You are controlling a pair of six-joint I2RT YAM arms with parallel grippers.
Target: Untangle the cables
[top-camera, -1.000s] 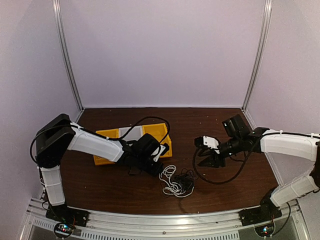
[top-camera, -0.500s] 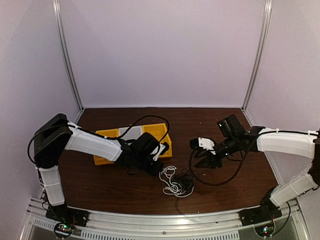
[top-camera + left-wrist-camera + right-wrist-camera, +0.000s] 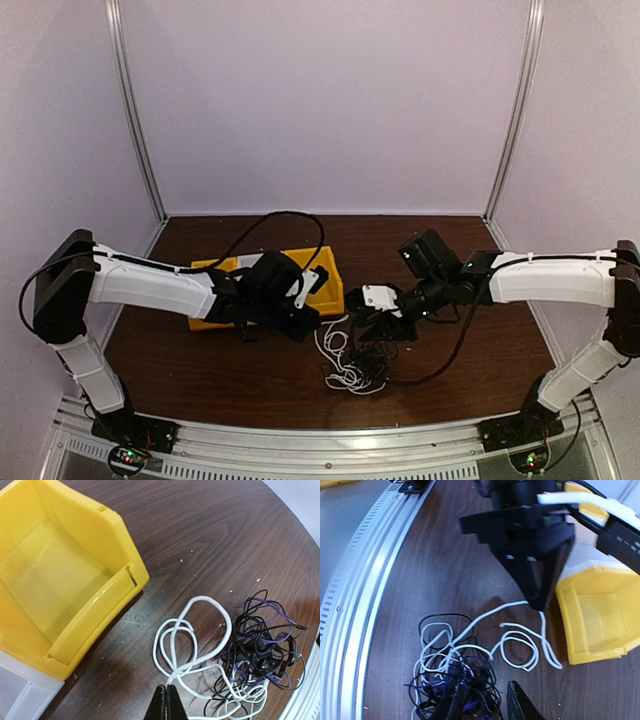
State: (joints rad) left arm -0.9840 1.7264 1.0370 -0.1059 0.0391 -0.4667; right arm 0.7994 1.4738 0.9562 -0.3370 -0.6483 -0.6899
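The cables lie in one tangle on the brown table. A white cable (image 3: 173, 647) loops out toward the yellow bin, and black and dark blue cables (image 3: 260, 650) knot together beside it. My left gripper (image 3: 167, 700) is shut on the white cable above the table; its tip also shows in the right wrist view (image 3: 540, 602). My right gripper (image 3: 485, 705) is part open above the black and blue knot (image 3: 470, 680). In the top view the grippers (image 3: 312, 322) (image 3: 372, 330) face each other across the tangle (image 3: 350, 362).
A yellow bin (image 3: 330, 280) stands just behind the left gripper, empty in the left wrist view (image 3: 75, 580). A clear bin (image 3: 15, 697) adjoins it. The table's metal front rail (image 3: 355, 590) runs close to the tangle. The left arm's thick black cable (image 3: 280, 218) arches over the bin.
The right arm has closed in on the tangle. The right gripper moved left over the dark knot. The left gripper rose above the white loops.
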